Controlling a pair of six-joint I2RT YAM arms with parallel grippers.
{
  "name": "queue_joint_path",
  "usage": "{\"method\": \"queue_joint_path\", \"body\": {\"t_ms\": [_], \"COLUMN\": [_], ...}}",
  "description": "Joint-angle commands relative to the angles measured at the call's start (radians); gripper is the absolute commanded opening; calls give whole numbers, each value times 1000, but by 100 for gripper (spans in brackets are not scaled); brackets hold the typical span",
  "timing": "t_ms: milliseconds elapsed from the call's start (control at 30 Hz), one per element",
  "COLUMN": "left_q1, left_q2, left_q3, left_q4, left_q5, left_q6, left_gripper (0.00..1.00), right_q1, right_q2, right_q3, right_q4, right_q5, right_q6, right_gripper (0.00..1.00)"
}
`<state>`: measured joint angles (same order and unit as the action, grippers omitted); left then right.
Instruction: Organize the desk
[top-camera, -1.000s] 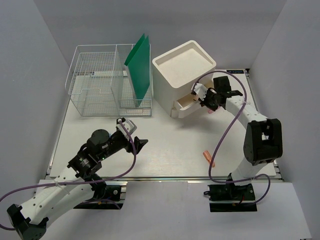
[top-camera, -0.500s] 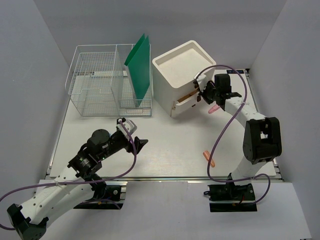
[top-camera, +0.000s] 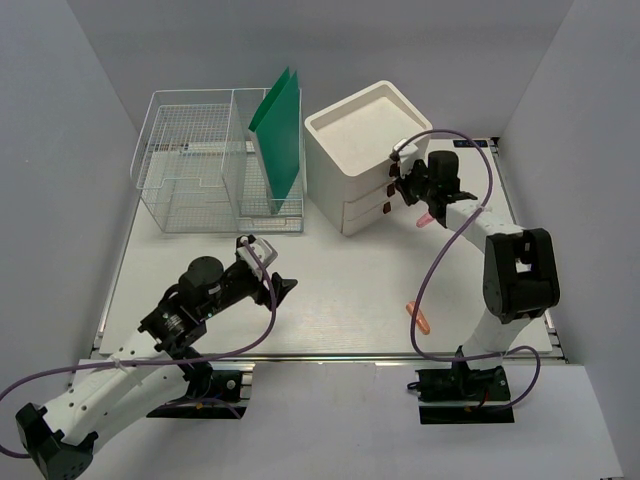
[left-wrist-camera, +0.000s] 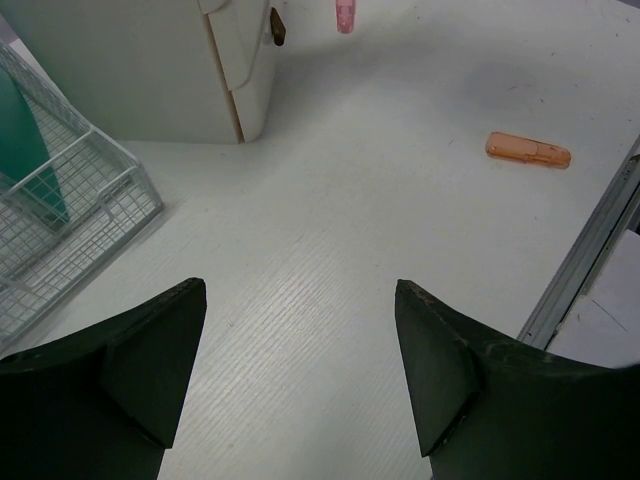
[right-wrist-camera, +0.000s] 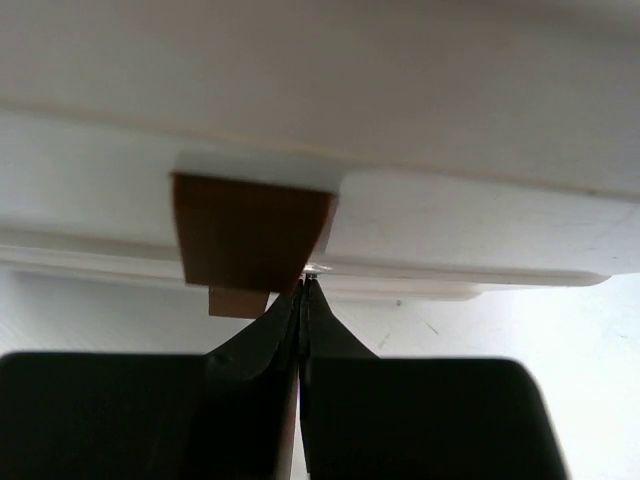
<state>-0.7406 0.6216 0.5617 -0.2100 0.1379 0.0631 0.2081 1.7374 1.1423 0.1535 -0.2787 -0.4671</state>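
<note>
The white bench (top-camera: 340, 290) fills the middle of the overhead view, with a drawer box (top-camera: 365, 150) on it at 1 o'clock. The right end effector (right-wrist-camera: 303, 292) is fully closed, its tips at the lower edge of a brown drawer tab (right-wrist-camera: 250, 232). The left end effector (top-camera: 268, 267), at 7 o'clock, hovers wide open and empty.

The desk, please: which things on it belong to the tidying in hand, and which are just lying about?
Job: desk, drawer box, right pincer shut at its brown tab, orange piece, pink piece.
Likely lying about: wire basket, green folder.
</note>
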Motion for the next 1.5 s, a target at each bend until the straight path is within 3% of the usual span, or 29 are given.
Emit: {"method": "queue_joint_path", "body": {"t_ms": [0,400,567,667,700,800,1133,1333,1467], "left_q1": [4,4,4,4,4,4,4,4,4], "left_q2": [4,6,1,3,3,1,15,21,17], "left_q3": [18,18,18,18,18,18,18,21,20], "left_q4": [4,3,6,3,3,4,4,3,3], "left_q5": [-4,-6,2,2,2,-1,-3,-3,-3], "left_q6": [6,7,6,9,9,9,9,12,14], "left_gripper": [86,86,85,86,86,86,86,85,85], "right_q1": [8,-3,-29,-52,-59,-78,-104,-111,-119], "right_q2": [14,-33,-102,-85,-64,-24,126,149,168], "right_q3": [-3,-47,-156,-142,-127,-110,-21,-10,-32], "right_q4": [127,112,84,10,-5,-23,-33,24,84], "right_q5": [-39,-93,-99,-157,-171,-220,-287,-316,-336], "right_q6": [94,199,235,303,321,375,400,456,602], "right_gripper": [0,0,0,23,38,51,67,68,67]}}
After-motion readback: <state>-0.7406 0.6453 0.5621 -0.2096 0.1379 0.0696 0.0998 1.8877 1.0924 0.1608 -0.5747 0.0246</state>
